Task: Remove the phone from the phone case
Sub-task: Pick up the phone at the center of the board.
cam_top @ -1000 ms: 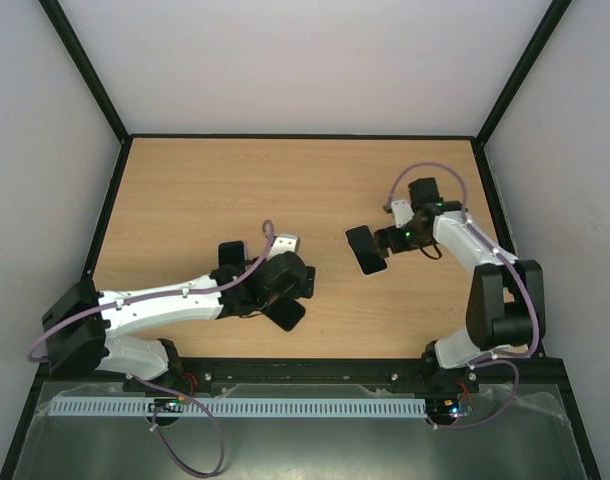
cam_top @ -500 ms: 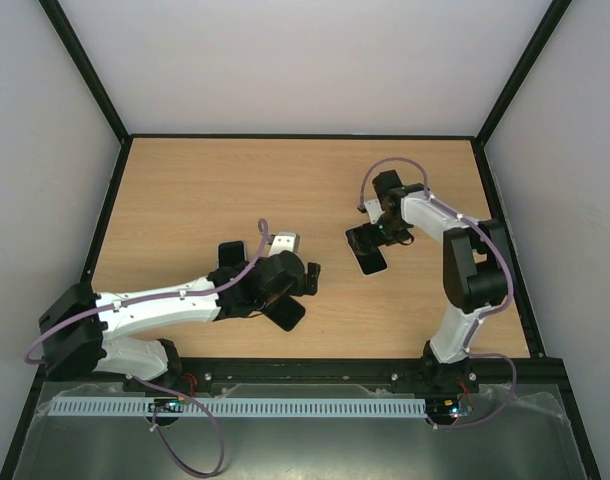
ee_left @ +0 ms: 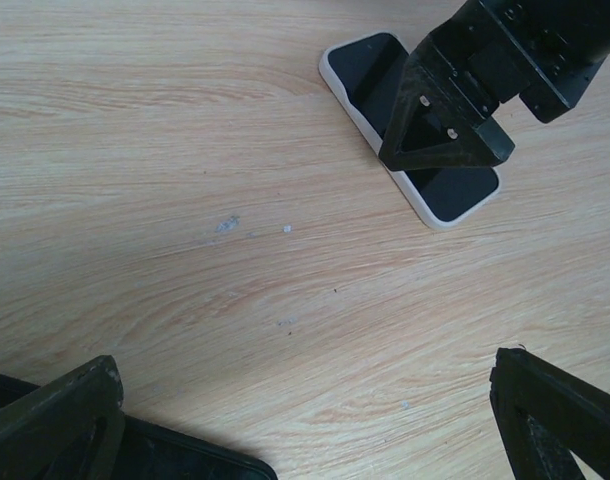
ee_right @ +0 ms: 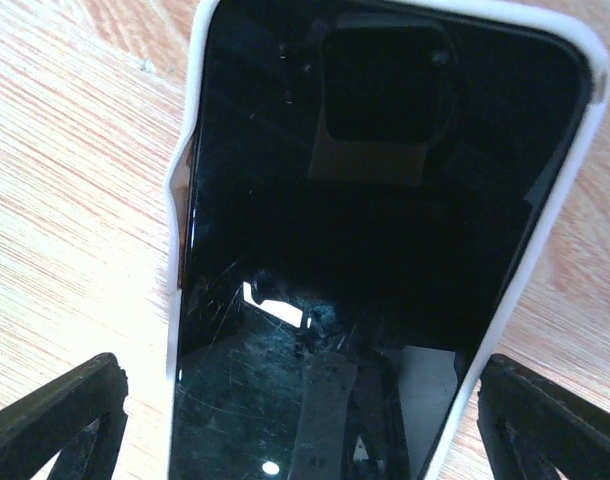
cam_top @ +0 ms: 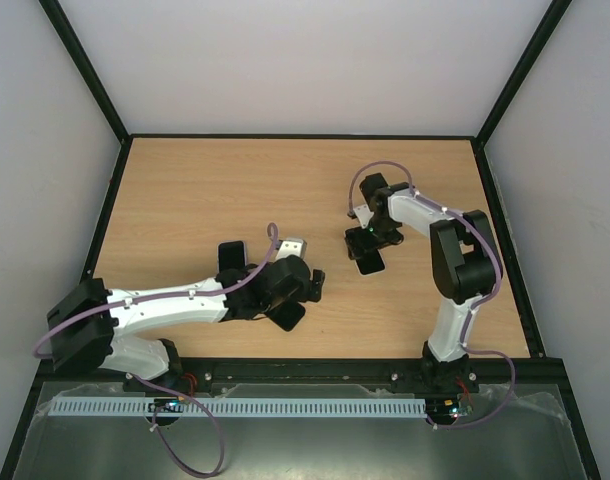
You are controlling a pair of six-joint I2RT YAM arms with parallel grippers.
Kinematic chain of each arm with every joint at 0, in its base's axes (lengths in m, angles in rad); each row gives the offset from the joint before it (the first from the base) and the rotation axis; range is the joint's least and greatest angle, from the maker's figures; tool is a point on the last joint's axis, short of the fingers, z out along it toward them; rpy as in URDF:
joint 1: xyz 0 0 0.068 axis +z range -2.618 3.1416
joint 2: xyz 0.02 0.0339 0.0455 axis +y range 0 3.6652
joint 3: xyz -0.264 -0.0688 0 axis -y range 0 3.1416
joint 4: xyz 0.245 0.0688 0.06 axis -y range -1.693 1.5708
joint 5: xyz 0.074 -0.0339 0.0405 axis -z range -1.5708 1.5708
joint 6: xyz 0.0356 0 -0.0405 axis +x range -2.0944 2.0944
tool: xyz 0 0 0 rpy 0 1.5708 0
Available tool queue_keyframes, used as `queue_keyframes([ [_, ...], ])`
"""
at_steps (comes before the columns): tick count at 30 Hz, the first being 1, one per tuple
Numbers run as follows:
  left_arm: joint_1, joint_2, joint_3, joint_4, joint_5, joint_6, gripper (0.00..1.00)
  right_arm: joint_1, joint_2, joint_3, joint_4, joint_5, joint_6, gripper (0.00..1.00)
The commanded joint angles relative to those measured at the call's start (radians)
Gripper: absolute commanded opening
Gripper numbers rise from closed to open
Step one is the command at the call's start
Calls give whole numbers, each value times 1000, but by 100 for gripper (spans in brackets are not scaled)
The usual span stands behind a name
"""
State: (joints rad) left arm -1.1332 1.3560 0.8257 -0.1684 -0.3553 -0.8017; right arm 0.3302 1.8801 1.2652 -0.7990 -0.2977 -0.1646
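Note:
The phone (ee_right: 365, 200) lies screen up inside the pale phone case (ee_right: 545, 200) on the wooden table, right of centre in the top view (cam_top: 369, 263). My right gripper (ee_right: 305, 400) hangs low over it, open, one finger on each side of the case's long edges. The case's rim bulges away from the phone at its left edge. In the left wrist view the phone (ee_left: 455, 188) and the case (ee_left: 437, 214) show under the right gripper (ee_left: 440, 125). My left gripper (ee_left: 305, 410) is open over bare wood, left of the phone (cam_top: 307, 285).
One plain black phone (cam_top: 232, 254) lies beside my left arm and another (cam_top: 286, 316) lies just below the left gripper; its corner shows in the left wrist view (ee_left: 175, 458). Black frame rails (cam_top: 105, 210) and pale walls close in the table.
My right gripper swung left and came down over the cased phone, now straddling it. The left arm shifted slightly right; its gripper stayed open.

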Motion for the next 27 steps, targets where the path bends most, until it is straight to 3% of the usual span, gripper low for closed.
queue_keyframes([
  [1,-11,20,6,7,12,-1,98,38,10,-11,-13,66,3,91],
  [13,-20,32,4,-2,6,-10,98,75,58,-44,33,169,104,88],
  [20,-28,30,3,-17,-7,-27,98,83,46,-67,28,111,60,70],
  [27,-22,-37,-23,-37,-73,-104,100,168,-131,-185,19,83,-98,60],
])
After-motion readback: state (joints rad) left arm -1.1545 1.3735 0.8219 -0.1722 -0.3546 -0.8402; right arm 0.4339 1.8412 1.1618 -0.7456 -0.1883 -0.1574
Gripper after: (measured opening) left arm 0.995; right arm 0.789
